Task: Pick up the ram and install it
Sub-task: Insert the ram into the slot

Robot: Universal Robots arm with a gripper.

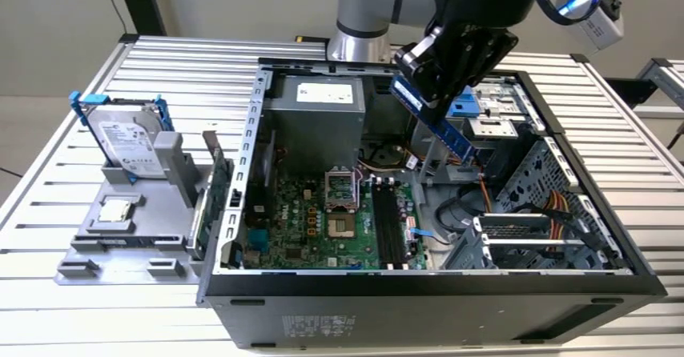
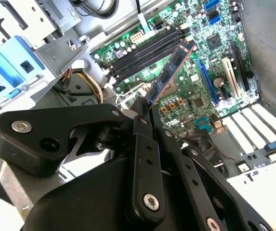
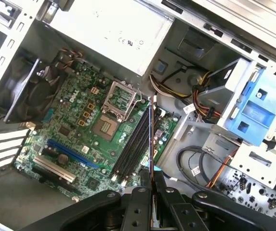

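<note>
Ram (image 1: 444, 129) is up in the air over the open computer case (image 1: 428, 281), not yet seated. It slants down from the pincer (image 1: 422, 93), whose fingers are clamped around its middle. In the second wrist view the stick (image 2: 169, 72) reaches out from the pincer (image 2: 140, 108) over the motherboard (image 2: 200, 91). Its far end is above the row of black memory slots (image 2: 147, 53) and well clear of them. In the first wrist view it shows edge-on (image 3: 151, 139), roughly in line with the slots (image 3: 133, 144).

By its look it should be very light, thin and stiff, but brittle: a board that may crack rather than bend. The flat faces carry dark chips, and the long lower edge should carry the contacts, so both are poor places to squeeze. The short ends and bare margins look safer. Held near the middle, as here, the free part on each side gives leverage. A knock against the case wall or a slot latch could twist it in the grip, and the smooth faces may let it slip.
</note>
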